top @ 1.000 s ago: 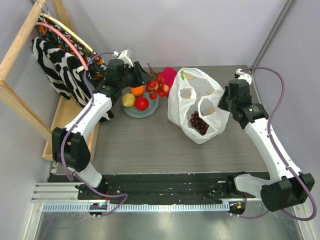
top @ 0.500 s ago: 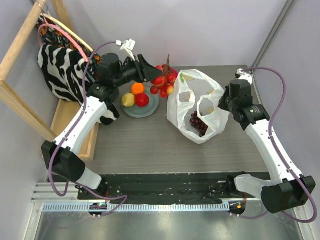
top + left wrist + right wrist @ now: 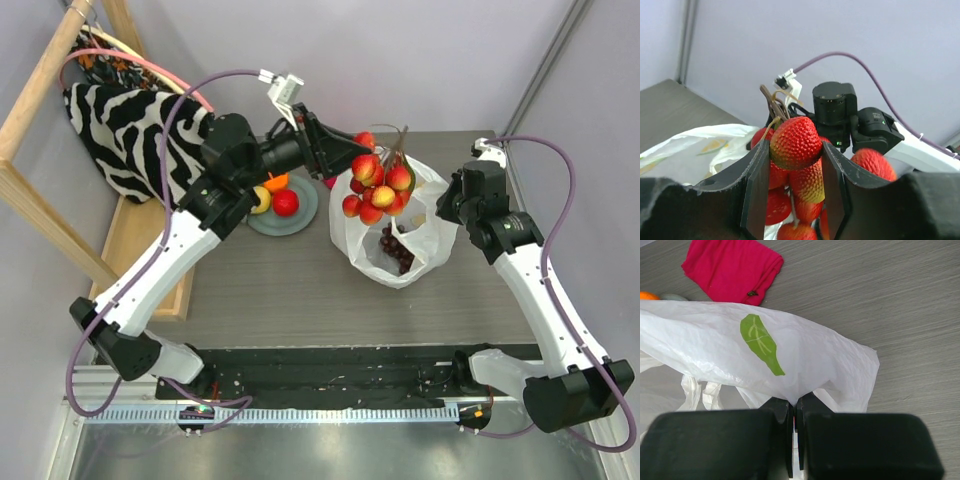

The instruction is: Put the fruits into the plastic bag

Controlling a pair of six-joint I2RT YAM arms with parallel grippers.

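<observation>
"Left gripper [image 3: 794, 150]?"
"Closed on the fruit cluster [image 3: 376, 188], the plastic bag [image 3: 405, 268] beneath it."
"Right gripper [image 3: 794, 412]?"
"Pinching the bag's edge; grey wood-grain table [image 3: 920, 315] below, pale wall [image 3: 400, 60] beyond."

The left arm stretches high over the counter's far middle, its hand [image 3: 343, 160] clamped on a cluster of small red-yellow fruits [image 3: 375, 185]. The right arm bends near the right edge, its hand [image 3: 448, 207] pinching the plastic bag [image 3: 400, 272].
</observation>
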